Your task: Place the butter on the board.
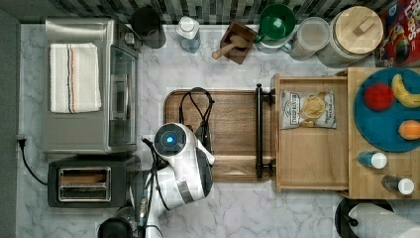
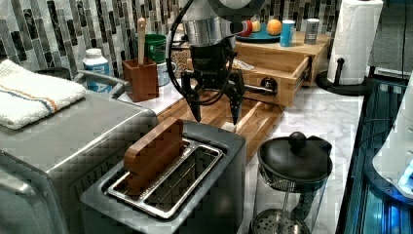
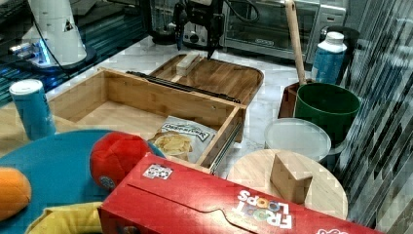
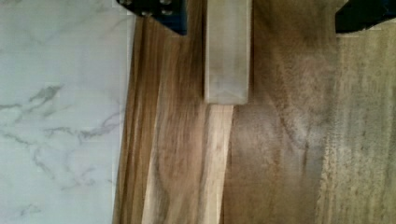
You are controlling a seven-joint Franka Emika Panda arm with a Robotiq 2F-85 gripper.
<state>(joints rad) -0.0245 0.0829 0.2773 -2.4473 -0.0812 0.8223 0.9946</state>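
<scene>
— Looking at the claw [image 2: 215,113] first: how does it stand?

— Spread wide, holding nothing. In the left view its two dark fingers [image 2: 235,100] hang splayed above the wooden board [image 2: 263,122], tips pointing down.

— And the butter?

— The butter [image 4: 226,51] lies flat on the board directly under the claw, between the two fingertips and touching neither. The wrist view shows a pale stick with bare wood on both sides of it. In the right view the butter [image 3: 187,63] sits below the claw [image 3: 194,45], near the board's [image 3: 219,78] edge.

— What else is close to the claw?

— The marble counter [image 4: 60,116] begins just beyond the board's rim on one finger's side. In the left view a toaster [image 2: 195,170] stands in front of the claw, and a French press [image 2: 292,180] beside that. The open wooden drawer [image 3: 146,105] lies beyond the board's far side from the claw in the right view.
</scene>
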